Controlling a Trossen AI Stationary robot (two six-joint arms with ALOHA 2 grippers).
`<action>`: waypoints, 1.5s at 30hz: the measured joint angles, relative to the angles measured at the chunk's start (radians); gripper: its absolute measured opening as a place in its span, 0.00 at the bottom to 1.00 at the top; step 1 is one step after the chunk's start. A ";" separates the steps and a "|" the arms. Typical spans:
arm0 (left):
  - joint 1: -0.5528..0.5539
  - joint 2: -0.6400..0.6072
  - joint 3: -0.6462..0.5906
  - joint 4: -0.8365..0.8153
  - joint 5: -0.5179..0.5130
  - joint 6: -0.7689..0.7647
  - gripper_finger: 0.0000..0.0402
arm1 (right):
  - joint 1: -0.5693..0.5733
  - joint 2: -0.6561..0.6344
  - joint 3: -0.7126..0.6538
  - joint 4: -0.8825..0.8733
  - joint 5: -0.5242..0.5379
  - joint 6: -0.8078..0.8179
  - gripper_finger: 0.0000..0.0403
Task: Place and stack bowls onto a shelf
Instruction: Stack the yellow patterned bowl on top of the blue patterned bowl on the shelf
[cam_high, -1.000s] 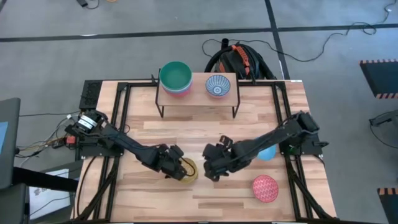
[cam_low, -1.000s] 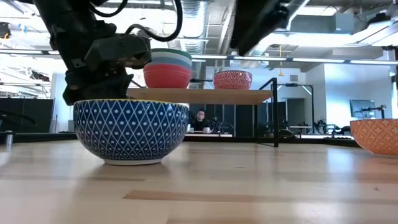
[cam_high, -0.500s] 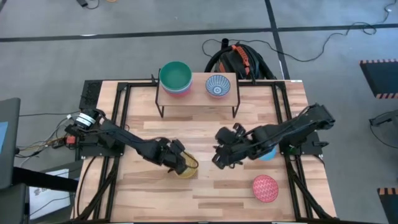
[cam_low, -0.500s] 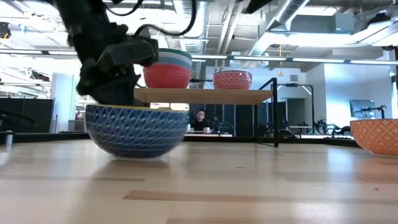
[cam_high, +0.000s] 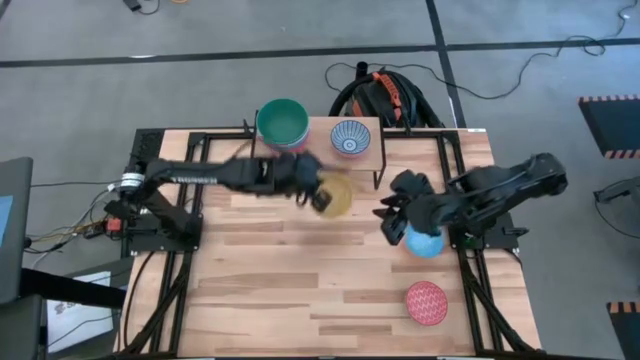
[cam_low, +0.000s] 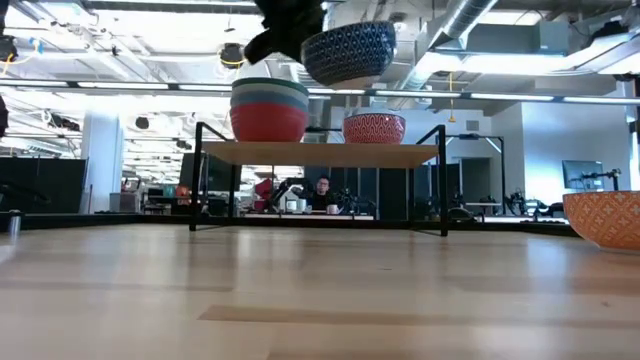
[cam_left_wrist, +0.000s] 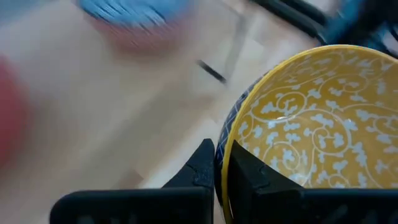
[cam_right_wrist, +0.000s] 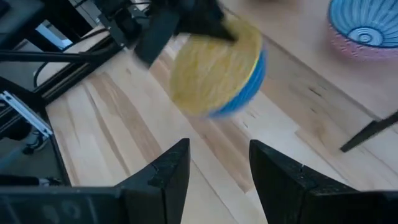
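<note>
My left gripper (cam_high: 312, 192) carries a bowl (cam_high: 336, 197), yellow inside and blue-patterned outside, in the air just in front of the shelf (cam_high: 316, 158). In the low view this bowl (cam_low: 348, 52) hangs higher than the shelf board (cam_low: 320, 154). On the shelf stand a stack topped by a green bowl (cam_high: 282, 121) and a blue-white patterned bowl (cam_high: 350, 138). My right gripper (cam_high: 392, 215) is open, right of the middle, beside a light blue bowl (cam_high: 428, 244). A pink-red patterned bowl (cam_high: 427, 303) sits on the table near the right front. My left gripper pinches the bowl's rim (cam_left_wrist: 225, 144), one finger (cam_left_wrist: 202, 167) on the blue outer wall and one finger (cam_left_wrist: 252, 175) inside on the yellow. The bowl is lifted clear of the table and tilted, its opening turned partly sideways.
A black metal frame (cam_high: 190, 180) runs along the table's left, right and far sides. A black and orange bundle of cables (cam_high: 382, 95) lies behind the shelf. Bare wood (cam_high: 300, 290) spreads across the near half of the table.
My left gripper has lifted the yellow-and-blue bowl off the near middle of the table, carrying it up and toward the far edge, to the front of the shelf; the bowl has tipped. My right gripper has drawn back toward the table's right edge.
</note>
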 joint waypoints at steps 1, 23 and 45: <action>0.030 0.013 0.035 0.002 -0.004 0.011 0.00 | -0.004 -0.011 0.000 -0.010 0.000 0.000 0.47; 0.353 0.371 0.549 -0.040 0.038 0.177 0.01 | -0.209 -0.095 0.000 -0.116 -0.007 -0.165 0.47; 0.385 0.436 0.592 -0.096 0.116 0.251 0.07 | -0.250 -0.095 0.000 -0.140 -0.008 -0.164 0.47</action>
